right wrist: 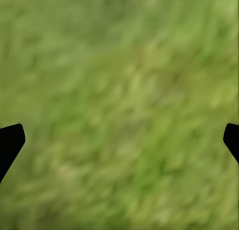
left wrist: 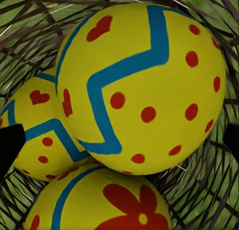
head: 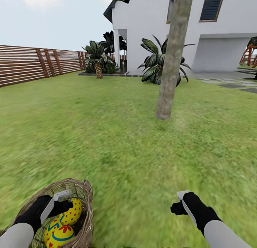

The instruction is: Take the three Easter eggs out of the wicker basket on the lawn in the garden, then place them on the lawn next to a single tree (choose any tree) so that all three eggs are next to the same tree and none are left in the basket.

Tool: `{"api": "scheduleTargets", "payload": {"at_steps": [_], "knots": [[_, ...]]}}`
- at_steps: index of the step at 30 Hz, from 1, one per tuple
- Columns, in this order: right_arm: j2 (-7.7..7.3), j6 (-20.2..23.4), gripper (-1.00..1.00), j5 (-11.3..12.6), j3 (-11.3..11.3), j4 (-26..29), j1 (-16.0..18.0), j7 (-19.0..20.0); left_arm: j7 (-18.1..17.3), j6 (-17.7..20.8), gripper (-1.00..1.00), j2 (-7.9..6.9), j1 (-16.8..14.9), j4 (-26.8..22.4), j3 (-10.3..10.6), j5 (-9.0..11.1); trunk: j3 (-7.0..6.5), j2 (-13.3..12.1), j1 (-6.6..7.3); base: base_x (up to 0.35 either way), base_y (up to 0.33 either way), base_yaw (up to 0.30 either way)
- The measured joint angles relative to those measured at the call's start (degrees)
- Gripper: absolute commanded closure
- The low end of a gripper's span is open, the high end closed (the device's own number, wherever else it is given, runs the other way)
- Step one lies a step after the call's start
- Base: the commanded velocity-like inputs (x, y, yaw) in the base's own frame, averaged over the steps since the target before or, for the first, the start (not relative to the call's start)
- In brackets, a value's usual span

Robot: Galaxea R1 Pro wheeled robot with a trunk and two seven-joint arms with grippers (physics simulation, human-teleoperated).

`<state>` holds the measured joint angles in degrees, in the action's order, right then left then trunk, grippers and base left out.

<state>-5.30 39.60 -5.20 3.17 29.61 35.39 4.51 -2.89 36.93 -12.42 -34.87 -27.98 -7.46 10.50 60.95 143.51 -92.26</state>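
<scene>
Three Easter eggs [left wrist: 144, 85] sit in the wicker basket [head: 84, 194], left gripper [left wrist: 119, 140] poised over them.
Jaws of both grippers spread, right gripper [right wrist: 119, 140] empty over lawn [head: 117, 133]; best centre on the top egg before closing, tree [head: 173, 62] at 1 o'clock.

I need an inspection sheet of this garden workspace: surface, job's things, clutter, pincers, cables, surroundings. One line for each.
Surface: lawn, mottled green grass, flat.
Job's things: three Easter eggs lie inside the wicker basket; tree stands ahead on the grass.
Clutter: nothing seen.
Pincers: left pincer open, inside the basket around the top egg; right pincer open over bare grass.
Cables: nothing seen.
Surroundings: slat fence, white house, palm-like plants, stepping stones.
</scene>
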Motion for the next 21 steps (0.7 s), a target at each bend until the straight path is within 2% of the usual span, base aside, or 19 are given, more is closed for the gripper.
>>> {"api": "scheduleTargets", "payload": {"at_steps": [4, 15, 21], "knots": [[-0.01, 0.0, -1.0, 0.0, 0.0, 0.0, 0.0, 0.0, 0.0, 0.0, -1.0, 0.0, 0.0, -0.1, 0.0, 0.0, 0.89, 0.1, -0.1, 0.0, 0.0, 0.0], [-0.04, 0.0, -1.0, 0.0, 0.0, 0.0, 0.0, 0.0, 0.0, -0.2, -1.0, 0.12, 0.0, -0.2, 0.0, 0.1, 0.89, 0.1, -0.1, 0.001, 0.0, 0.0], [0.0, 0.0, -1.0, 0.0, 0.0, 0.0, 0.0, 0.0, 0.0, -0.2, -1.0, 0.76, 0.0, -0.1, 0.0, 0.1, 0.89, 0.1, -0.09, 0.159, 0.0, 0.0]]}}
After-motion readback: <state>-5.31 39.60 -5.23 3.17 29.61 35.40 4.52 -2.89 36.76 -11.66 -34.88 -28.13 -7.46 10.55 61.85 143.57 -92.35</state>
